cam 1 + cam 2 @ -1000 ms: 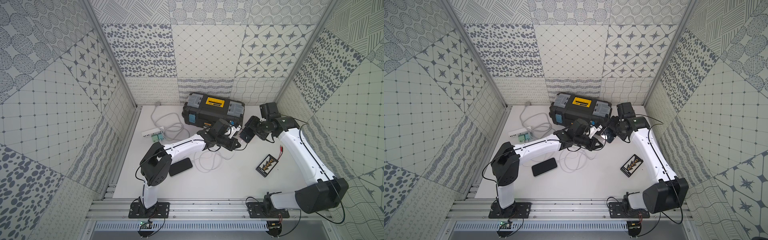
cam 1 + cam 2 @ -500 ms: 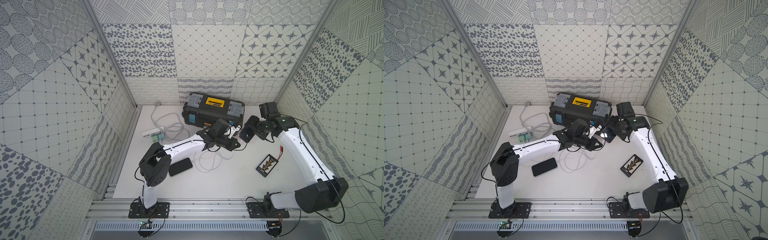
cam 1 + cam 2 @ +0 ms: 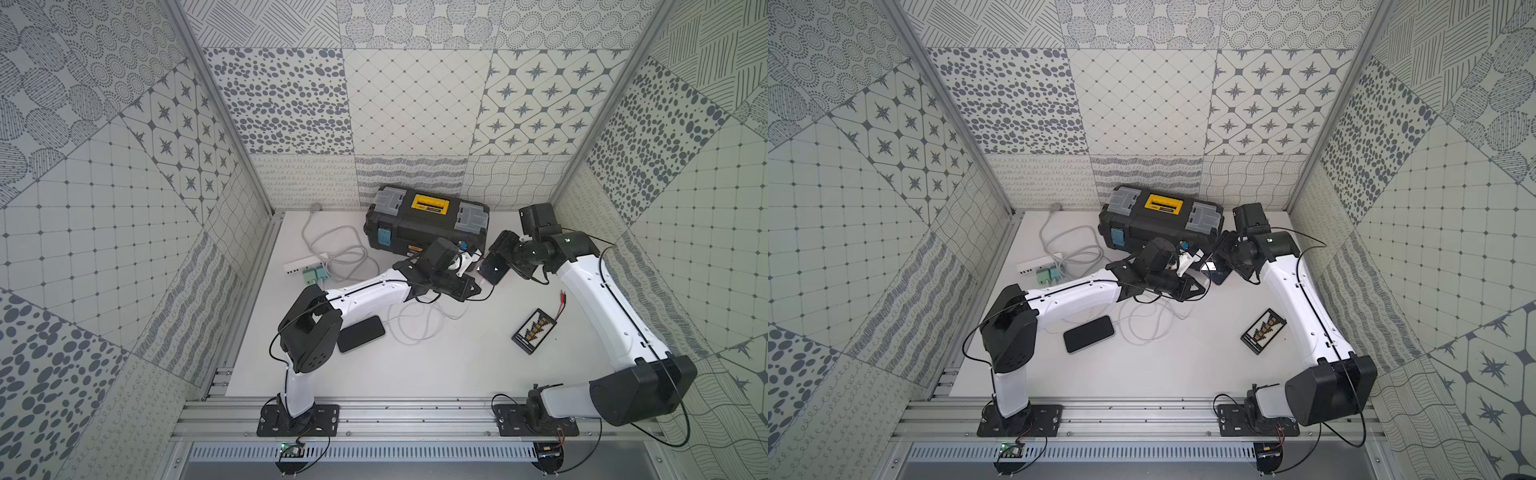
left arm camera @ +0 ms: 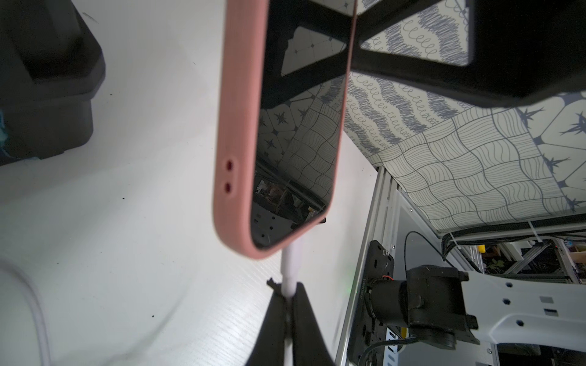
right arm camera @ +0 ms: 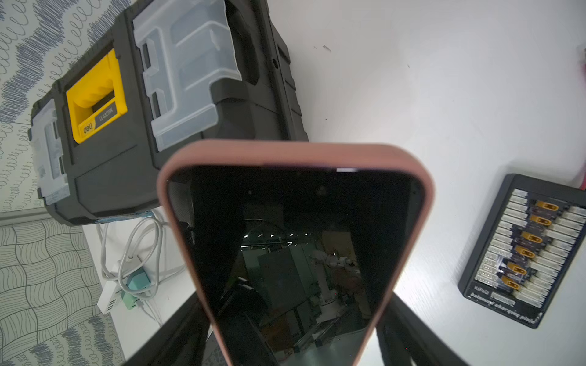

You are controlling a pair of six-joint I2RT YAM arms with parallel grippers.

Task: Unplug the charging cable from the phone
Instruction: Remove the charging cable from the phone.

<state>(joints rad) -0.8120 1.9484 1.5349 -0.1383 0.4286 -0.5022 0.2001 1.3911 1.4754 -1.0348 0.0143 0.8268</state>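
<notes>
The right claw point(image 5: 291, 301) grasps the phone point(image 5: 295, 240), dark-screened in a pink case, with a finger pressed on each long edge, holding it above the table point(image 3: 436, 374). At the phone's free end, the left claw point(image 4: 290, 304) is clenched on the white plug of the charging cable point(image 4: 291, 263). The plug runs from between its fingertips to the phone's corner, where its tip goes out of sight, so whether it is seated cannot be told. In front of the left claw, the cable lies in loose loops on the table. A black toolbox point(image 3: 424, 220) stands just beyond both claws. A second phone point(image 3: 360, 333) lies flat beside the left arm, and a connector board point(image 3: 534, 330) lies apart from the right claw.
</notes>
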